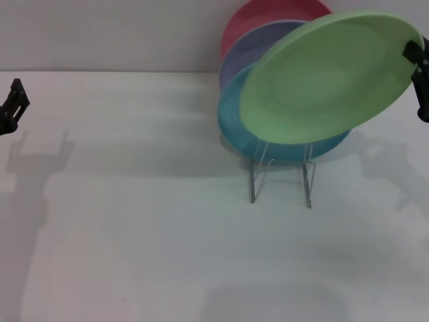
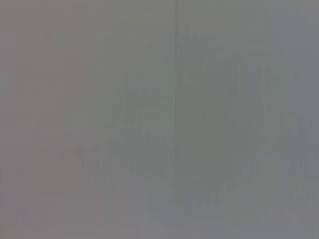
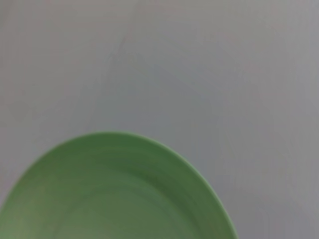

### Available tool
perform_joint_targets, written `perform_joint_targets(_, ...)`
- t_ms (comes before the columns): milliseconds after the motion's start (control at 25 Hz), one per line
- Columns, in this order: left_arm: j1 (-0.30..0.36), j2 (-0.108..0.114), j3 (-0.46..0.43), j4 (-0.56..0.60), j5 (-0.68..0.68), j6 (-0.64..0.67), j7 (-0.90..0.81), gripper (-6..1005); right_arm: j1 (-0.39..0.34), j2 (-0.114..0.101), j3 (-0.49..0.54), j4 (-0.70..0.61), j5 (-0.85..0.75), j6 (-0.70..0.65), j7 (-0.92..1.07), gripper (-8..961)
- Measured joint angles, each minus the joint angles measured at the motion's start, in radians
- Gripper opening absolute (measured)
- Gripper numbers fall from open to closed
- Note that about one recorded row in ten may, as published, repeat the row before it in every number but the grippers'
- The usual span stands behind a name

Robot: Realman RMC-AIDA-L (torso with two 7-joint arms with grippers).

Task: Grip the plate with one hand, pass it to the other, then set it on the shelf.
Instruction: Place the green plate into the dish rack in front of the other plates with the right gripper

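The light green plate [image 1: 328,77] hangs tilted in the air in the head view, in front of the turquoise plate [image 1: 231,121] and just above the thin wire shelf [image 1: 281,180]. My right gripper [image 1: 414,57] at the right edge is shut on the plate's right rim. The plate's rim also fills the lower part of the right wrist view [image 3: 109,194], over the pale table. My left gripper [image 1: 13,106] sits at the far left edge, away from the plate. The left wrist view shows only a plain grey surface.
The shelf holds the turquoise plate, a lavender plate [image 1: 251,47] and a red plate [image 1: 261,17] leaning behind it, near the back wall. The white table [image 1: 134,221] stretches to the left and front of the shelf.
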Motion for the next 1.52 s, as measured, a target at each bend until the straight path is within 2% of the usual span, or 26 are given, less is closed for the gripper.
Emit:
perform_joint_targets(520, -0.029, 0.0, -0.004, 0.015, 0.003, -0.02, 0.0, 802, 0.01, 0.0, -0.028, -0.027, 0.0, -0.01, -0.018, 52)
perform_joint_targets(1520, -0.034, 0.001, 0.004, 0.026, 0.003, -0.023, 0.0, 802, 0.003, -0.002, -0.055, -0.065, -0.01, -0.009, -0.084, 96)
